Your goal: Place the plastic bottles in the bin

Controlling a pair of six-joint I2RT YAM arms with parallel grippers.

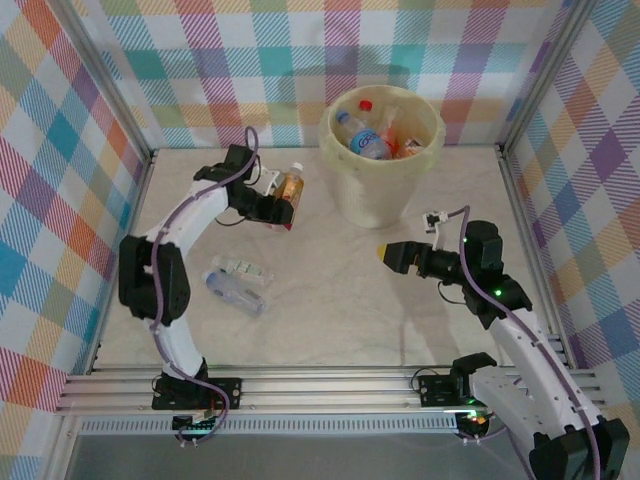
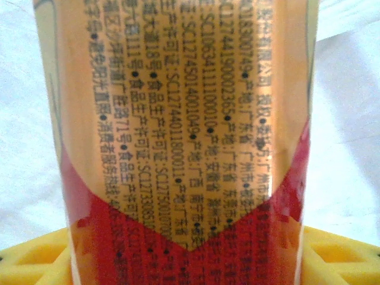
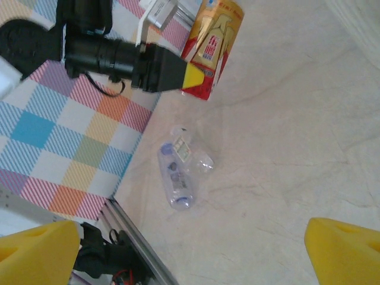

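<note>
An orange-and-red-labelled plastic bottle [image 1: 291, 185] stands upright between the fingers of my left gripper [image 1: 284, 205], which is shut on it, left of the bin [image 1: 375, 200]. Its printed label [image 2: 184, 119] sits close to the left wrist camera, with yellow pads [image 2: 35, 261] on both sides. The cream bin holds several bottles [image 1: 368, 140]. Two clear bottles [image 1: 238, 282] lie side by side on the table near the left arm; they are also in the right wrist view as clear bottles [image 3: 178, 166]. My right gripper [image 1: 385, 252] hovers open and empty right of centre.
Checked cloth walls [image 1: 60, 200] and metal frame posts enclose the pale tabletop [image 1: 330, 300]. An aluminium rail [image 1: 330, 385] runs along the near edge. The bin's wall [image 3: 362, 18] edges the top right corner of the right wrist view.
</note>
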